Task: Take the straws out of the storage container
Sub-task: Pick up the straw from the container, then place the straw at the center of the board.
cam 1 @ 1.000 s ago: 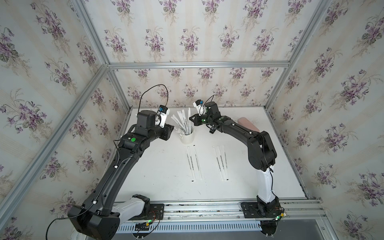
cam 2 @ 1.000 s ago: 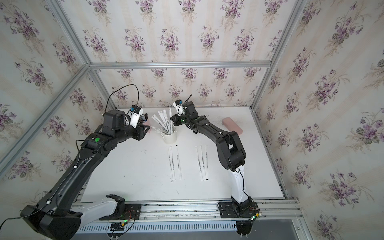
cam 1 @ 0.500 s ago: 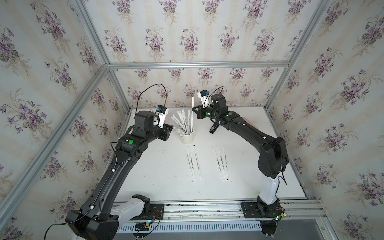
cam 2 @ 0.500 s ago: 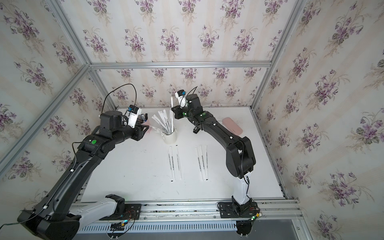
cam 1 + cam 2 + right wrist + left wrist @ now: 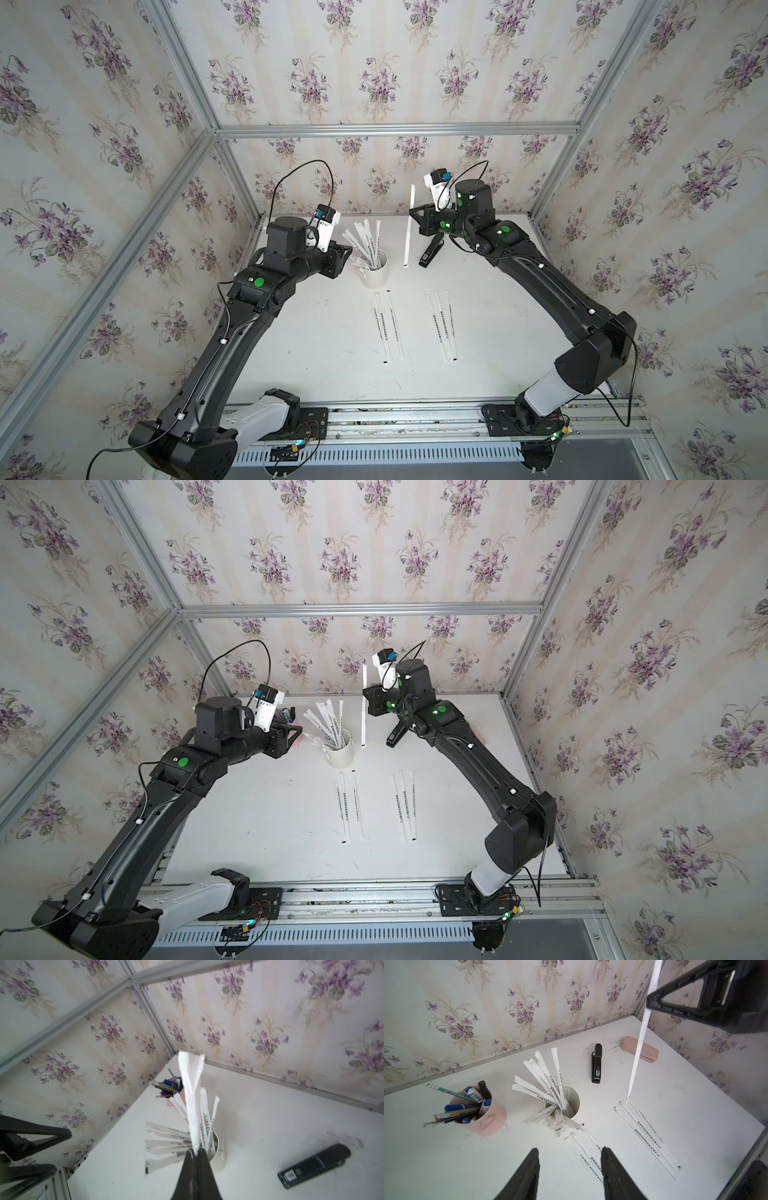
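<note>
Straws (image 5: 365,241) fan out of the white cup (image 5: 376,276), which stands upright toward the back of the table (image 5: 324,353), between the two arms. The right gripper (image 5: 194,1152) is pinched tight on a single straw (image 5: 408,232) and holds it nearly upright in the air, just beside the cup and clear of it. The left gripper (image 5: 569,1150) hovers near the cup's other side, jaws partly open with nothing between them. Six loose straws (image 5: 386,328) lie flat in front of the cup, in two trios. A pink pen cup (image 5: 492,1118), a black stapler (image 5: 597,1066) and a pink case (image 5: 648,1051) sit farther back.
</note>
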You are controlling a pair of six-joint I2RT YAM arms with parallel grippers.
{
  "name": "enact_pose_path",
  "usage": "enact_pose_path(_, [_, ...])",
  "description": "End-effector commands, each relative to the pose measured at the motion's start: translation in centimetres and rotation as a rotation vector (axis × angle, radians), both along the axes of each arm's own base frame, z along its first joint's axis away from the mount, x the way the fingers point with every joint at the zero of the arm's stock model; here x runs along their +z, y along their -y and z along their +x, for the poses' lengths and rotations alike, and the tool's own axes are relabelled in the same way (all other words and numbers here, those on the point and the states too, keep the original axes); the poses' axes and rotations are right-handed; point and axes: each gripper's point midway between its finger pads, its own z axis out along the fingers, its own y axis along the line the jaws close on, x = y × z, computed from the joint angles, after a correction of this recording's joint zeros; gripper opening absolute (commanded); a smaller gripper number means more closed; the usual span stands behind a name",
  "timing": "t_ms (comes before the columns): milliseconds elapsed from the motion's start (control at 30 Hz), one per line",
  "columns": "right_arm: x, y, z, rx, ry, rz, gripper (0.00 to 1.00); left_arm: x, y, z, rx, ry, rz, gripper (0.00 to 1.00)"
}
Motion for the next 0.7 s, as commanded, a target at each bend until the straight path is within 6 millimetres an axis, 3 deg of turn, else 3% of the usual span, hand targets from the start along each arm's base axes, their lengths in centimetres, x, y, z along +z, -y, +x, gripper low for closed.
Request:
enact_pose_path(0, [-6.7, 3.6, -3.1, -0.031, -0.288, -0.087, 0.00, 0.0, 1.9, -1.1, -0.088, -0.042, -0.037, 0.48])
enact_pose_path(200, [-16.4, 7.0, -7.1, -0.030, -0.618, -0.186, 0.00, -0.4, 4.6, -2.0, -0.195, -0.102, -0.050, 0.48])
enact_pose_path(300, [-19.7, 7.4, -8.2, -0.023, -0.703, -0.221, 0.00, -1.0, 5.2, -2.0, -0.212, -0.127, -0.053, 0.48])
enact_pose_path(500, [-24.2, 8.0, -8.1, -0.043, -0.792, -0.286, 0.00, -1.8, 5.2, -2.1, -0.215, -0.144, -0.037, 0.48])
enact_pose_path(667, [-26.1, 7.9, -7.5, -0.058, -0.825, -0.291, 0.00, -2.0, 5.1, -2.1, -0.219, -0.145, -0.028, 0.48])
